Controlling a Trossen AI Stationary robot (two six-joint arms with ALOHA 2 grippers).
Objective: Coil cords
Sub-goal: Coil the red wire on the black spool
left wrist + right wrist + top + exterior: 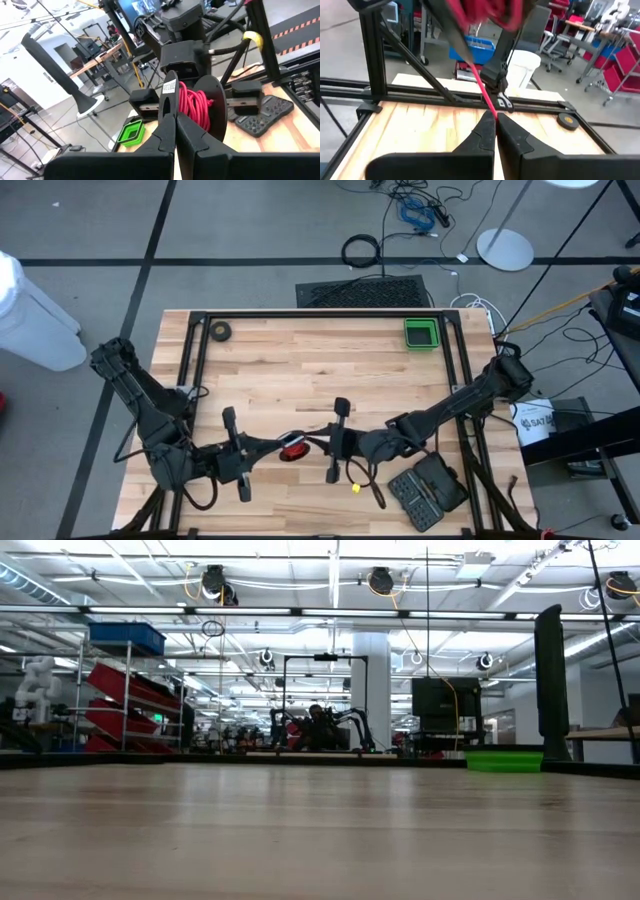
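The cords are red wire wound on a small dark spool (293,447), held in the air over the table's near middle. In the left wrist view the red windings (196,107) sit between the spool's dark round flanges. My left gripper (279,446) comes from the left and is shut on the spool. My right gripper (316,444) comes from the right and is shut on a loose red strand (481,85) that leads off the bundle (485,11). Neither gripper shows in the low view. My left gripper pinches the rim of the spool's near dark flange (167,102) between its two fingers (161,135). The fingers lie level and come from the table's left side. The spool hangs clear of the table. My right gripper pinches a single red strand (491,111) at its fingertips (485,131), coming about level from the table's right. The strand runs straight and taut from the fingers up to the red bundle.
A dark tape roll (219,331) lies at the far left and a green tray (421,333) at the far right. A black keypad-like case (428,490) lies near the front edge, and a small yellow piece (355,488) is on my right arm's cable. A black frame (300,314) rims the table.
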